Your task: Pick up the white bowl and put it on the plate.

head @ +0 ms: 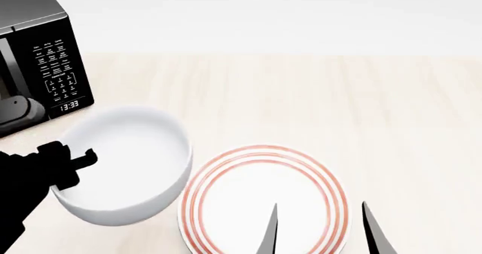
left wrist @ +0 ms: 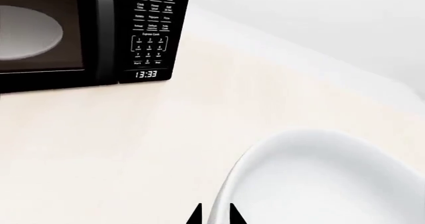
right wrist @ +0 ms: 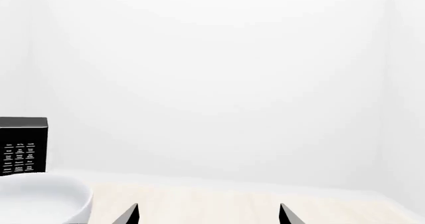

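the left hand (head: 84, 159) grips the white bowl (head: 124, 161) by its rim, apparently lifted beside the plate (head: 263, 200), not yet on it; the right hand (head: 322, 231) is released.

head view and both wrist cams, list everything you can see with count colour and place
white bowl: one, glossy white, left of the plate, its near-left rim between the left gripper's fingers
plate: one, white with three thin red rings, front centre of the counter, nothing on it
microwave: one, black, far left, clock reads 13:33, pale disc inside seen through the door
counter: one, pale beige wood grain, under everything
wall: plain white, behind the counter
left gripper: one, black, closed on the bowl's rim
right gripper: one, black, fingers apart, holding nothing, over the plate's near right edge
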Tool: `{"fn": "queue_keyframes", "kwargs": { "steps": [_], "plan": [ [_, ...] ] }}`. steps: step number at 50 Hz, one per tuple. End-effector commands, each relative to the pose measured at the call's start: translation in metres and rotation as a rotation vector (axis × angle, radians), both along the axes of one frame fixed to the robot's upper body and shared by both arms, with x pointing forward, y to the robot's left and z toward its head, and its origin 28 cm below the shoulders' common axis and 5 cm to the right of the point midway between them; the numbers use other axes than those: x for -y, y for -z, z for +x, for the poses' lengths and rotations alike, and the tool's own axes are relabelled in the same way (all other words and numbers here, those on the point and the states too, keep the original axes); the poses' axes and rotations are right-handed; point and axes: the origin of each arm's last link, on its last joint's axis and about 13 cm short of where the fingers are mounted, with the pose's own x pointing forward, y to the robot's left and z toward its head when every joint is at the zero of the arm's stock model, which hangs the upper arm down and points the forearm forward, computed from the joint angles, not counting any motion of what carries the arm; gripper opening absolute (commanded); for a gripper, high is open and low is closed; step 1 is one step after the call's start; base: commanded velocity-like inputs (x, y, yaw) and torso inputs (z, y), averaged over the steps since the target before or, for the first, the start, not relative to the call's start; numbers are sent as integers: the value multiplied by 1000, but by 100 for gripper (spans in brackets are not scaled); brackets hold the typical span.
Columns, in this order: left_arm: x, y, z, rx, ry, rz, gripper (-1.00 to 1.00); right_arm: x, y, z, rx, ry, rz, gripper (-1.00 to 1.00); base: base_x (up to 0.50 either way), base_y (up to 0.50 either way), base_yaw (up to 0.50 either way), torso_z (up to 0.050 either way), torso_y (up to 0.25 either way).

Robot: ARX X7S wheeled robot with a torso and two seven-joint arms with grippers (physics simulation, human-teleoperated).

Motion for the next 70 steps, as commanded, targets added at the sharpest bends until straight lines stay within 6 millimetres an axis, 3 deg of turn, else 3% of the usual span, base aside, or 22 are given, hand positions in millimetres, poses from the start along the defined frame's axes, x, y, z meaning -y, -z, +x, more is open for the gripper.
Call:
{"fn": "queue_keyframes", "kwargs": {
  "steps": [1, 10, 33, 50, 70],
  "plan": [
    [20, -11, 6, 32, 64, -20, -100, 0, 2, -1, -5, -1, 0, 100, 0, 0, 0, 0, 0],
    [36, -25, 16, 57, 123, -35, -100, -2, 2, -1, -6, -8, -4, 100, 0, 0, 0, 0, 0],
    [69, -35, 33, 78, 228, 2, -100, -1, 4, -2, -6, -11, -9, 100, 0, 0, 0, 0, 1],
    [90, -30, 42, 76, 280, -18, -100, -2, 5, -1, -9, -16, -16, 100, 0, 0, 0, 0, 0],
    [100, -20, 57, 73, 261, -33, -100, 0, 7, 0, -17, -11, -13, 100, 0, 0, 0, 0, 1]
  ]
}}
